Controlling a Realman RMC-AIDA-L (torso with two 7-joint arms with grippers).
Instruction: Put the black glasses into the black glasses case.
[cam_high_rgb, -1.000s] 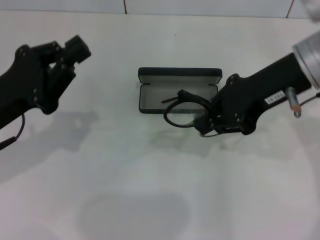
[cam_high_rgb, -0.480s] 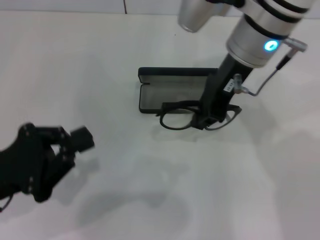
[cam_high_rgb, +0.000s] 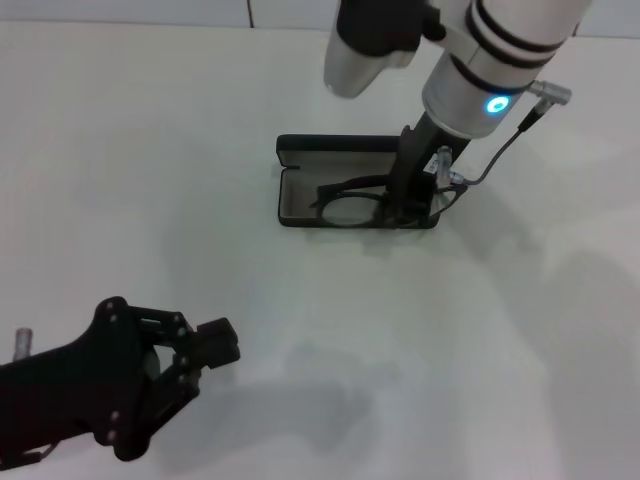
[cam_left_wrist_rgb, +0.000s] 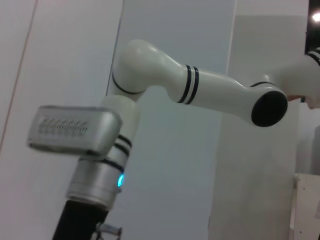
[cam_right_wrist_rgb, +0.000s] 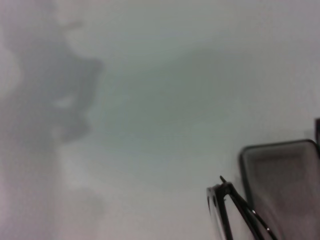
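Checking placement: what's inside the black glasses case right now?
The black glasses sit over the open black glasses case, gripped by the right gripper. Grey lining shows; the gripper covers the case's right end.

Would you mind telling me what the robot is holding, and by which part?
The right gripper holds the black glasses by the middle of the frame, over the open black glasses case. The left gripper holds nothing.
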